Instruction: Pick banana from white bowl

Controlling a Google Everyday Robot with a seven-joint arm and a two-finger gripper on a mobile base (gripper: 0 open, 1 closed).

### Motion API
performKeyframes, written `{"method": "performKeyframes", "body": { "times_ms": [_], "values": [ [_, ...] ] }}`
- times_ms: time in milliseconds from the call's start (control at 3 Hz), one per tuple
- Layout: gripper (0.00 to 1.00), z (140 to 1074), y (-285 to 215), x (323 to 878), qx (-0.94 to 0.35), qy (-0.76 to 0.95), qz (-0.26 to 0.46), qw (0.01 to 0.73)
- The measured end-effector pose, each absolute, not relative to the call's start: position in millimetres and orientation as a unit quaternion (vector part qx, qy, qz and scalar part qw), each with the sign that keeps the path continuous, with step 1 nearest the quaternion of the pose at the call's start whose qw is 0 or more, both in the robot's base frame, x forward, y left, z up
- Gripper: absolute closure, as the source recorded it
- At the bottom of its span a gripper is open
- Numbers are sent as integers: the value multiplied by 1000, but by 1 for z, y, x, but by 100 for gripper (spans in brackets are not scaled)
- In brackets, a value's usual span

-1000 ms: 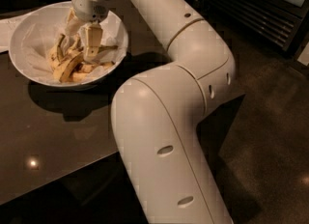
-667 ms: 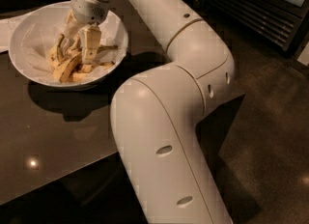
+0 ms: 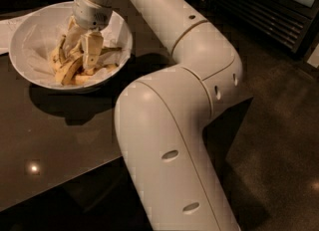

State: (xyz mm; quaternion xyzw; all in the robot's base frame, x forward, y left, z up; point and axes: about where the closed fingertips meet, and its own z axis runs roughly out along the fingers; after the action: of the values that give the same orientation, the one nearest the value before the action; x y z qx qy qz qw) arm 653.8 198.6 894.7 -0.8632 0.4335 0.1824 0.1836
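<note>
The white bowl (image 3: 22, 33) stands on the dark table at the upper left, lined with crinkled white paper. Several banana pieces and peel strips lie in it. The banana (image 3: 69, 70), a curved dull yellow piece with a dark edge, lies at the bowl's front, partly under other strips. My gripper (image 3: 82, 51) reaches down into the middle of the bowl, right among the pieces and just above and behind the banana. My wrist hides the bowl's far part.
The dark glossy table (image 3: 55, 145) ends in a front edge at the lower left and a right edge under my arm. My big white arm (image 3: 164, 125) fills the middle of the view. A white paper (image 3: 6, 33) lies left of the bowl. A dark slatted cabinet (image 3: 269, 11) stands at the right.
My gripper has sunk slightly lower into the bowl among the pieces. The bowl has not moved.
</note>
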Motion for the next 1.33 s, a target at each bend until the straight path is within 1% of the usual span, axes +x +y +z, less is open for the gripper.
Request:
{"method": "performKeyframes", "body": {
  "times_ms": [1000, 1333],
  "values": [
    [33, 882, 190, 648, -857, 441, 204, 172],
    [51, 878, 190, 649, -859, 436, 206, 170]
  ]
}}
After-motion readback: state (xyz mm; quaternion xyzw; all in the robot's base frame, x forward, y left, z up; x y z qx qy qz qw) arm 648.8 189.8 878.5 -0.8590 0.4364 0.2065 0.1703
